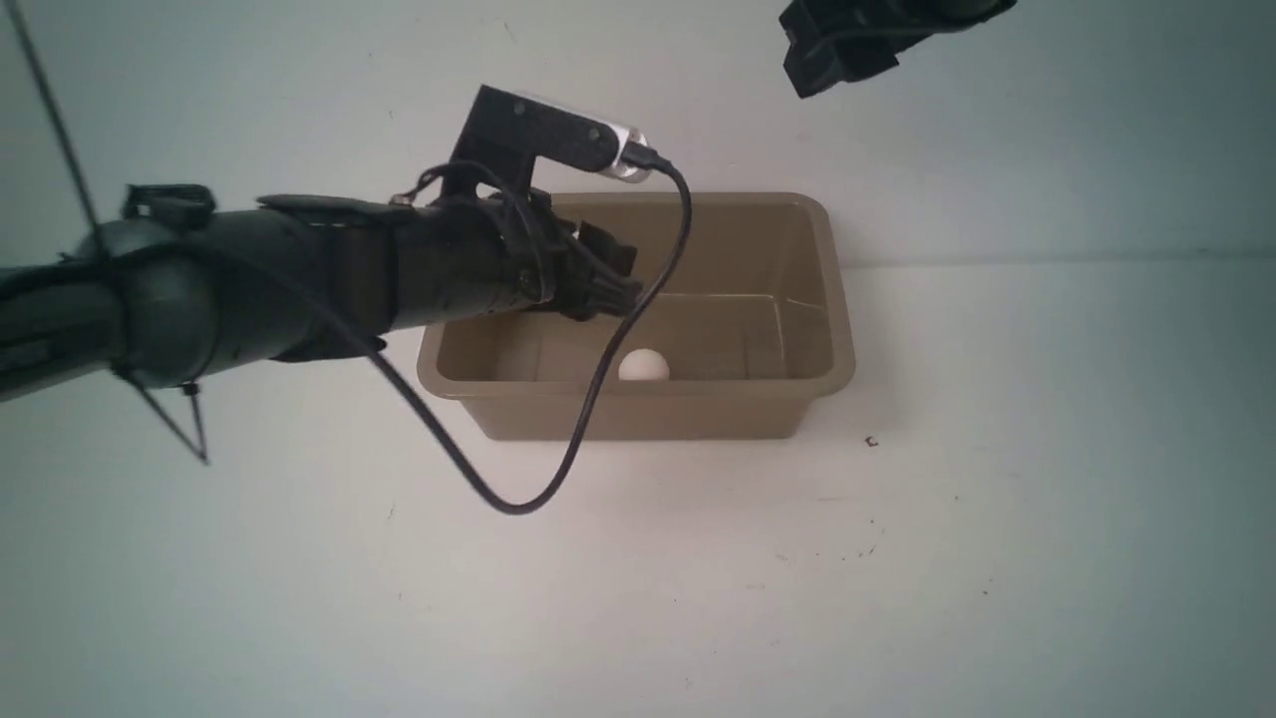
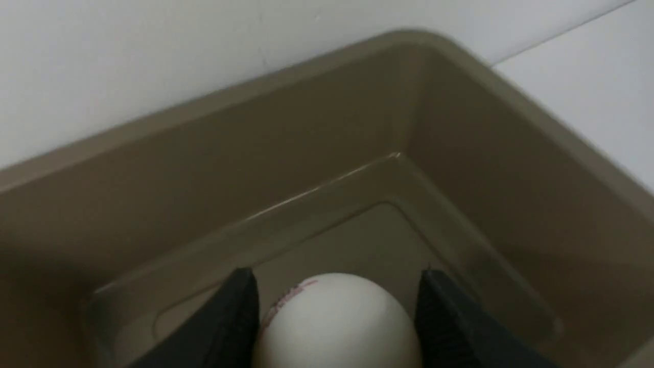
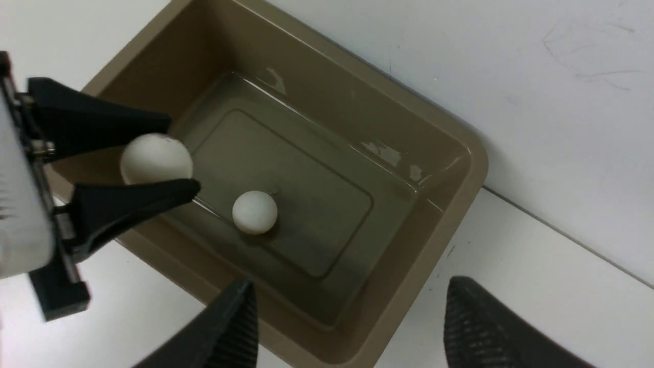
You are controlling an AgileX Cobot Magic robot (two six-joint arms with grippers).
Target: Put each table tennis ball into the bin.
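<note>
Left arm [image 1: 299, 279] up close across the left-centre of the front frame, left gripper [image 3: 180, 153] clamped on a tt ball [image 3: 153, 158] over the bin [image 1: 648, 419].
Bin sits mid-frame by the wall [image 1: 997, 150]. 2nd ball [image 1: 643, 366] lies on the bin floor near the front side, apart from the held one. Right gripper [image 3: 352, 327] is spread wide w/ nothing btwn its fingers, its arm poking in at top right.
</note>
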